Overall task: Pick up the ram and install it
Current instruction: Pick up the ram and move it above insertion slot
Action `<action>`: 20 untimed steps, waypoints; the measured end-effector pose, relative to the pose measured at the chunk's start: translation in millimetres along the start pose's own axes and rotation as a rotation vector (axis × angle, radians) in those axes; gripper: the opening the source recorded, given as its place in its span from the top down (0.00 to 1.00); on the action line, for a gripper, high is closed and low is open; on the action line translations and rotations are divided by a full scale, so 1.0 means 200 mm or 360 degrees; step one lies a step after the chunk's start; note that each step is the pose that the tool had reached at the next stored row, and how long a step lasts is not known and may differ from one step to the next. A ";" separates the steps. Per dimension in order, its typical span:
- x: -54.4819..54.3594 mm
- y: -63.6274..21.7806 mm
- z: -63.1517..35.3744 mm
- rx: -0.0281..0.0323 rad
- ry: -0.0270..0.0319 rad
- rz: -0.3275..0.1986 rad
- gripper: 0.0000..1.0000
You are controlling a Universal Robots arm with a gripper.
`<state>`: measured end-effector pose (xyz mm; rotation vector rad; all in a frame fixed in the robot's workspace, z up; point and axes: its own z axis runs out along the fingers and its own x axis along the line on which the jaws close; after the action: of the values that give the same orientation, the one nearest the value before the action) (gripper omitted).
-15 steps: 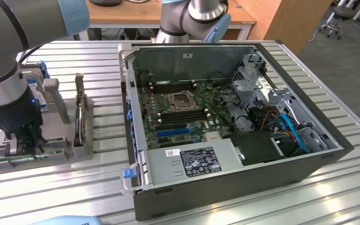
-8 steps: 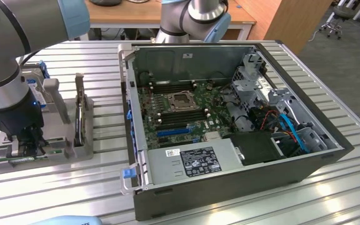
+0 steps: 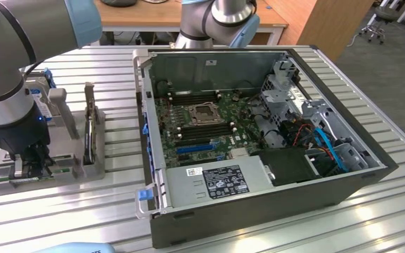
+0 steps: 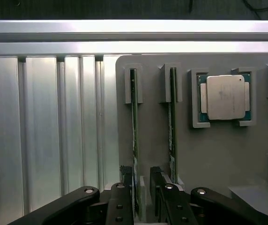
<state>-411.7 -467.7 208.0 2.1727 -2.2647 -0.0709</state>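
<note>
Gripper [image 4: 139, 183]: jaws released, 1 finger on each side of the ram [image 4: 134, 126].
Ram: stands on edge in a slot of the grey tray [image 4: 209, 154]. Its long axis runs from the gripper to the slot bracket. Near end hidden behind the fingers; faces unseen.
Second stick [image 4: 172, 126]: parallel, just beside.
Processor chip [image 4: 225, 97]: markings illegible.

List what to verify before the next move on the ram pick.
1. Pincer open: ok.
2. Pincer straddles the ram: ok.
3. Second ram stick outside the jaws: ok.
4. Ram upright in its grey holder: ok.
5. Computer case open, motherboard exposed: ok.
6. Memory slots empty: ok.
</note>
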 end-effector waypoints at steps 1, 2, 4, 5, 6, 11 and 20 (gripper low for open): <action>0.00 0.000 0.000 0.00003 -0.00001 0.0000 0.71; 0.00 0.000 0.001 0.00003 -0.00003 0.0000 0.71; 0.00 0.000 0.003 0.00007 -0.00005 0.0000 0.71; 0.00 -0.001 0.006 0.00009 -0.00007 0.0000 0.71; 0.00 -0.001 0.007 0.00006 -0.00004 0.0000 0.71; 0.00 0.000 0.008 0.00003 0.00000 0.0000 0.71; 0.00 -0.001 0.019 -0.00017 0.00102 -0.0054 0.71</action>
<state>-411.7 -467.7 204.1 2.2079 -2.2240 -0.0652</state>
